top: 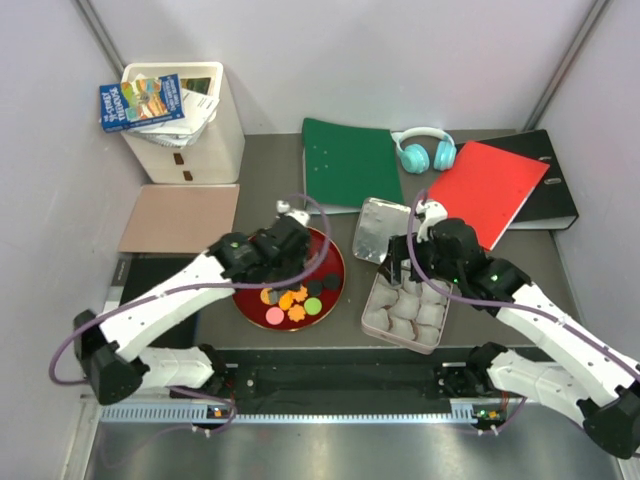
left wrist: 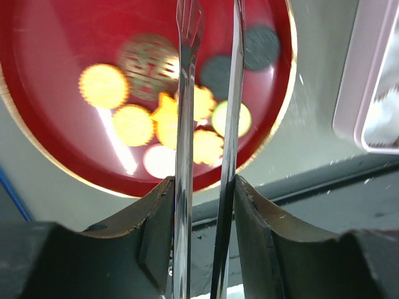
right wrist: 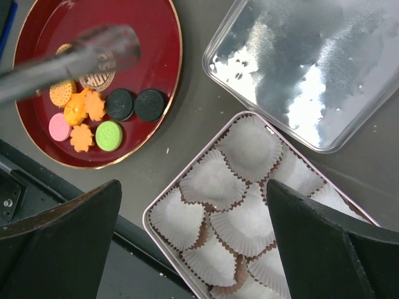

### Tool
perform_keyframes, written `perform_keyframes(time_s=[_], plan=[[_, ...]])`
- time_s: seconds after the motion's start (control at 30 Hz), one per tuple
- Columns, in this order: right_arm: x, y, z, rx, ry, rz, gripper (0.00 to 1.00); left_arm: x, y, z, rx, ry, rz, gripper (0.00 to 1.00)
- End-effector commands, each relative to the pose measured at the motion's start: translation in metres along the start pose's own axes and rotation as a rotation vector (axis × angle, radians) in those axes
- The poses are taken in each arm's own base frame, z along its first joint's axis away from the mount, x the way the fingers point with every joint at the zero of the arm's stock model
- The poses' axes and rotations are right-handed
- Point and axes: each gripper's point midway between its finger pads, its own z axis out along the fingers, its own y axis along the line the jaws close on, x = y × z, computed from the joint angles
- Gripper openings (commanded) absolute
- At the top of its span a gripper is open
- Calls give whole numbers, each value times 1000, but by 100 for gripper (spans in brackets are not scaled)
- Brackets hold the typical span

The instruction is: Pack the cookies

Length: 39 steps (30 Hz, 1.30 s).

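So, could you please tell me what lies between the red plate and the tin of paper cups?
Nothing: in the right wrist view, only a bare strip of grey table separates the red plate from the tin.

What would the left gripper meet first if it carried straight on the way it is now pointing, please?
Probably the orange flower-shaped cookies in the middle of the red plate: the left gripper points its thin tongs down at that cluster, though depth is unclear.
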Motion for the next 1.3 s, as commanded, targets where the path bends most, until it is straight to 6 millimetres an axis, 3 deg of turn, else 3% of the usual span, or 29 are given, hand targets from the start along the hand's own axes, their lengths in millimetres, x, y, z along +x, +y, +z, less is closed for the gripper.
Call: perform_keyframes(time_s=[0.0, 0.17, 0.73, 1.03, 1.27], plan=[[-16, 0, -14, 15, -70, -9, 99, -2, -27, 4, -33, -15, 81, 45], [-14, -2, -17, 22, -77, -3, 99, 6, -41, 8, -38, 1, 144, 48], [-10, -4, -13, 27, -66, -8, 99, 20, -45, 26, -84, 62, 203, 52], [-9, -4, -14, 26, -67, -4, 99, 26, -54, 21, -50, 84, 204, 52], [-6, -4, -14, 19, -63, 3, 99, 44, -60, 16, -57, 130, 248, 52]])
